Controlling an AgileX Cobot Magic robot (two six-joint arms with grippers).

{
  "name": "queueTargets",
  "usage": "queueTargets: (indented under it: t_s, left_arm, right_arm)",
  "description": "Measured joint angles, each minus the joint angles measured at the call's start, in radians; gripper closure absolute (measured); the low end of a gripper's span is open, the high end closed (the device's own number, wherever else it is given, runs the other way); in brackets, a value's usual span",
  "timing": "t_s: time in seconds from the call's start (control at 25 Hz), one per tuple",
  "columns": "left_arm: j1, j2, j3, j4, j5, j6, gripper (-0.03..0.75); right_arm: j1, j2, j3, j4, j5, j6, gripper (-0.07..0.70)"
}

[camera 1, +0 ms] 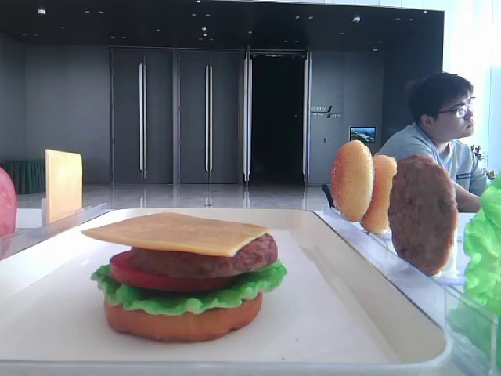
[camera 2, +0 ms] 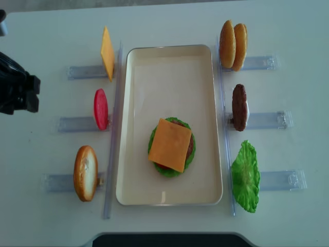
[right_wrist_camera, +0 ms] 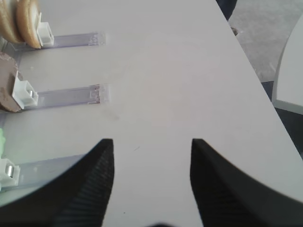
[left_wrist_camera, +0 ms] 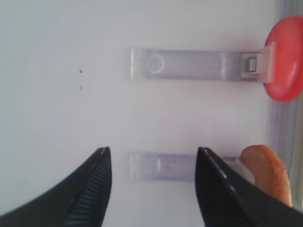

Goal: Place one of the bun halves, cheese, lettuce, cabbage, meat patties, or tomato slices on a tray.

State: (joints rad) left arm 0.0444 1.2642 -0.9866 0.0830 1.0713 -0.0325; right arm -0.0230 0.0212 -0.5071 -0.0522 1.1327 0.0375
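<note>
Left wrist view shows our left gripper (left_wrist_camera: 154,156) with its two dark fingers (left_wrist_camera: 90,189) spread wide and nothing between them; they touch nothing, only white table (left_wrist_camera: 71,109) and part of a clear holder lie under them. Just beyond the gap sits that holder (left_wrist_camera: 163,166), and past the right fingertip a bun half (left_wrist_camera: 267,172) stands in it. Farther ahead a tomato slice (left_wrist_camera: 285,56) stands in a second holder (left_wrist_camera: 189,64).

Our right gripper (right_wrist_camera: 151,146) also hangs spread and empty over open table, with holders off to its left.

From overhead, the cheese (camera 2: 171,144) lies on top of the stacked burger inside the tray (camera 2: 169,56), well apart from both sets of fingers. Only a dark part of the left arm (camera 2: 15,87) shows there, at the picture's left edge.
</note>
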Motion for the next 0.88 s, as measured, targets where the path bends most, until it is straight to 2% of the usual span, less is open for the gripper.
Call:
queueTargets:
  t_s: [0.24,0.44,0.88]
  left_arm:
    - [-0.013,-0.025,0.0,0.018,0.06,0.001,0.322]
    - [-0.052,-0.208,0.032,0.016,0.075,0.017,0.324]
    - [-0.054,-0.735,0.346,0.019,0.098,0.02,0.324]
  right_arm:
    - [0.0,0.0,0.0,0.0,0.0,0.0,0.279]
    - [0.0,0.0,0.0,0.0,0.0,0.0,0.279]
    - [0.0,0.0,0.0,0.0,0.0,0.0,0.279]
